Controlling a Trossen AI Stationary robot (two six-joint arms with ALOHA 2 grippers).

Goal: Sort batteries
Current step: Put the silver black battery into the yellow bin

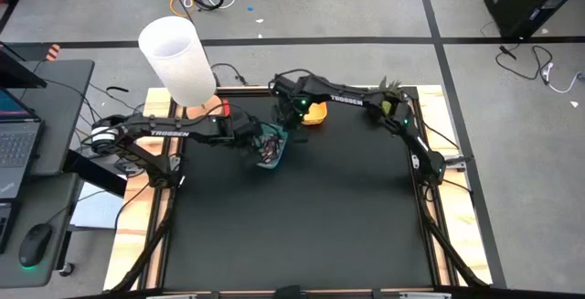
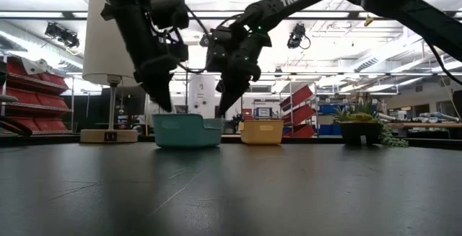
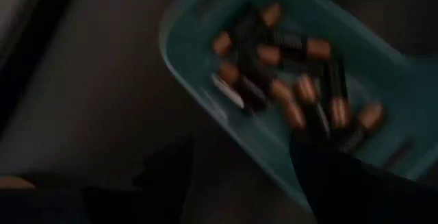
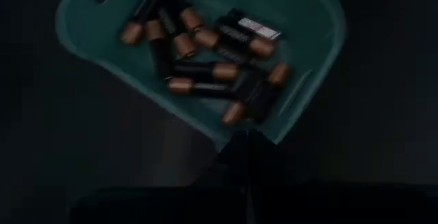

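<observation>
Collision risk, first entry: both grippers hang close together over the teal bin point(image 1: 271, 149), which sits near the upper centre of the high view on the black worktop point(image 1: 302, 226), with the yellow bin point(image 1: 315, 112) just behind it toward the top of the frame. The left gripper point(image 2: 164, 100) and the right gripper point(image 2: 221, 107) stand either side of the bin in the low view, tips just above its rim; judged from that crowding, a descent by both at once could knock one arm against the other or tip the bin. Second risk: the batteries point(image 4: 205, 53) lie heaped and touching in the teal bin, black cells with copper ends and one paler cell at the pile's edge, so fingers coming down could pinch two at once or nudge a neighbour out over the low wall. Third risk: a round cell dropped on the worktop would likely roll. Fingers, left: spread apart, dark prongs at the lower edge of the left wrist view with a clear gap, holding nothing, touching nothing that can be seen. Fingers, right: clenched fully together, forming one dark wedge at lower centre of the right wrist view, nothing visible between them, poised just off the bin's near corner.
</observation>
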